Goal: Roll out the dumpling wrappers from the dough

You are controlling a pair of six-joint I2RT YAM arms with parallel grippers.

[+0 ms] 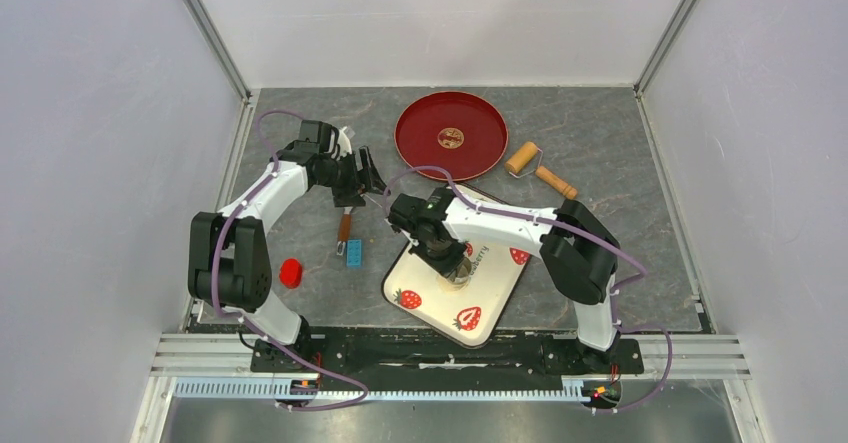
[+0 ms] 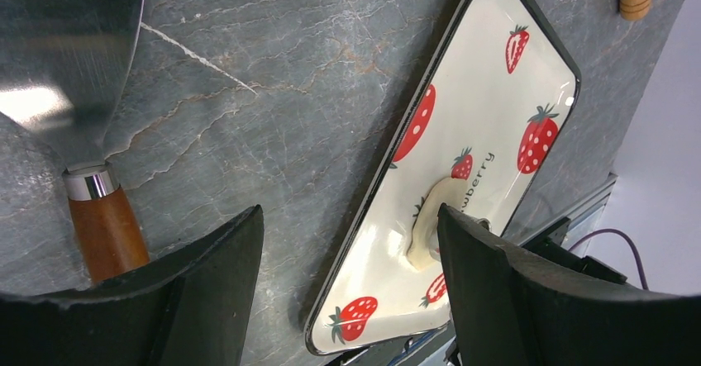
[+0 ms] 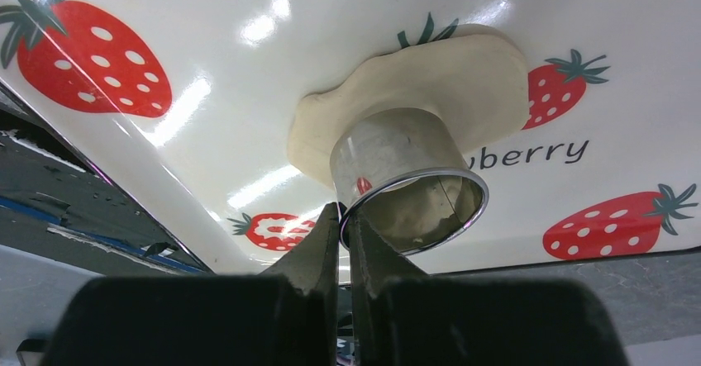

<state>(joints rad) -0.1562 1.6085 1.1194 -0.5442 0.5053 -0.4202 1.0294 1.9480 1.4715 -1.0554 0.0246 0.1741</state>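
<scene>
A flattened pale cream dough [image 3: 463, 85] lies on the white strawberry tray [image 1: 428, 308]; it also shows in the left wrist view [image 2: 428, 221]. My right gripper [image 3: 345, 216] is shut on the rim of the metal ring cutter [image 3: 397, 155], which stands pressed on the dough. In the top view the right gripper [image 1: 452, 263] is over the tray's middle. My left gripper [image 1: 368, 175] is open and empty above the table left of the tray, near a metal scraper with a wooden handle [image 2: 103, 225]. No cut wrapper shows.
A red plate [image 1: 450, 135] with a gold emblem sits at the back. A wooden roller [image 1: 538, 169] lies to its right. A blue block [image 1: 354, 253] and a red lid [image 1: 290, 272] lie on the left. The scraper [image 1: 345, 225] lies by the left gripper.
</scene>
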